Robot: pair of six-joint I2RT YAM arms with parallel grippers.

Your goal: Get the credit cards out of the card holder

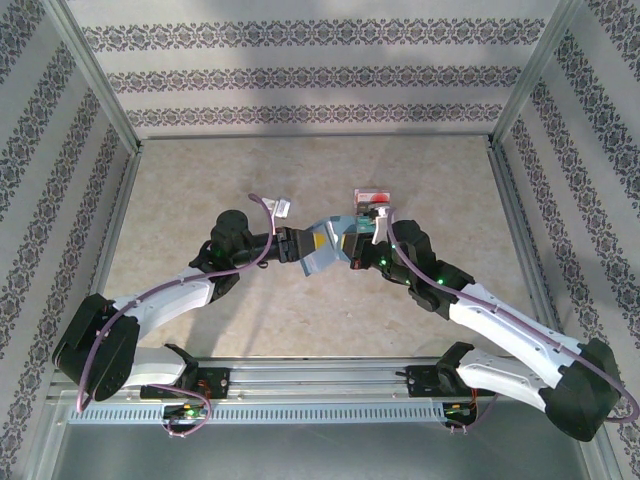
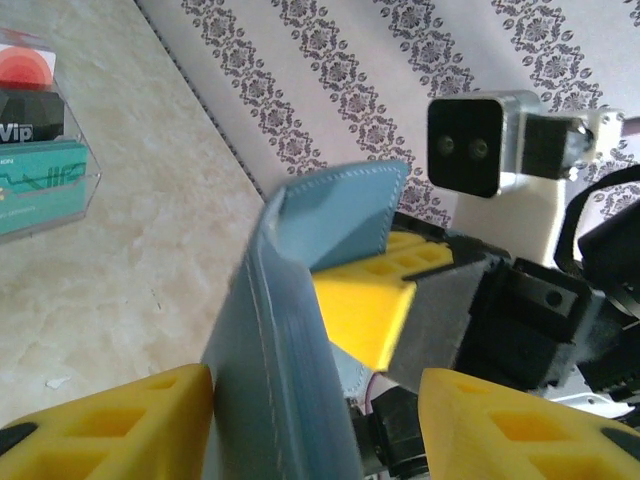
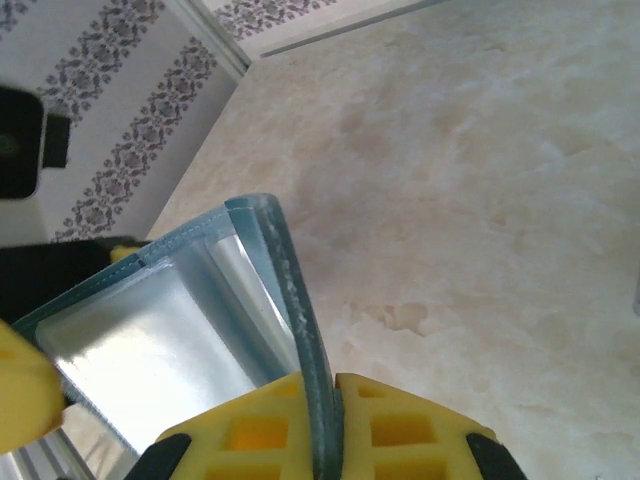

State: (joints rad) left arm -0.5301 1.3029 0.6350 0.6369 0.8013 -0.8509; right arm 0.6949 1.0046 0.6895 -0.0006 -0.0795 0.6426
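Observation:
The teal-blue card holder (image 1: 328, 242) hangs open above the table's middle, between both grippers. My right gripper (image 1: 354, 250) is shut on one flap's edge; in the right wrist view the yellow pads (image 3: 400, 430) pinch the thin teal edge (image 3: 300, 300), and a shiny pocket (image 3: 150, 340) faces left. My left gripper (image 1: 303, 245) stands open around the other flap (image 2: 285, 330), which leans on its left finger (image 2: 110, 420) and is far from the right one (image 2: 520, 430). Red-orange, dark and teal packs lie side by side in a clear box on the table behind the holder; the packs (image 2: 35, 150) sit at the upper left.
The beige marbled table (image 1: 200, 200) is ringed by patterned walls and metal frame posts (image 1: 100, 80). A metal rail (image 1: 320, 385) runs along the near edge by the arm bases. The right arm's wrist camera (image 2: 470, 145) looms close to the left gripper.

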